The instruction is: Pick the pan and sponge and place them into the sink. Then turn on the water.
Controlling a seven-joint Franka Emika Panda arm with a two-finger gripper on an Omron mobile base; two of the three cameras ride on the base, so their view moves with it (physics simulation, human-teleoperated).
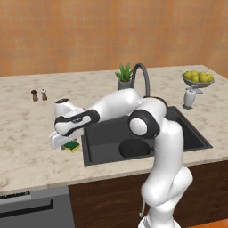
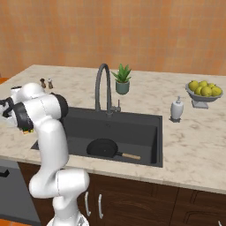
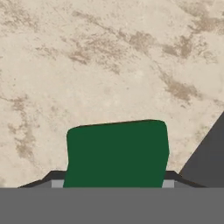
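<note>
The sponge, yellow with a green top, lies on the marble counter just left of the sink. My gripper reaches down over it, and in the hand view its two dark fingertips press against both sides of the green top, so it is shut on the sponge. The sponge still rests on the counter. The black pan lies inside the sink basin, its handle pointing right in the right base view, pan. No stream falls from the arched faucet.
A potted plant stands behind the faucet. A soap dispenser and a bowl of lemons sit right of the sink. Two small shakers stand at the far left. A dishwasher front is below the counter.
</note>
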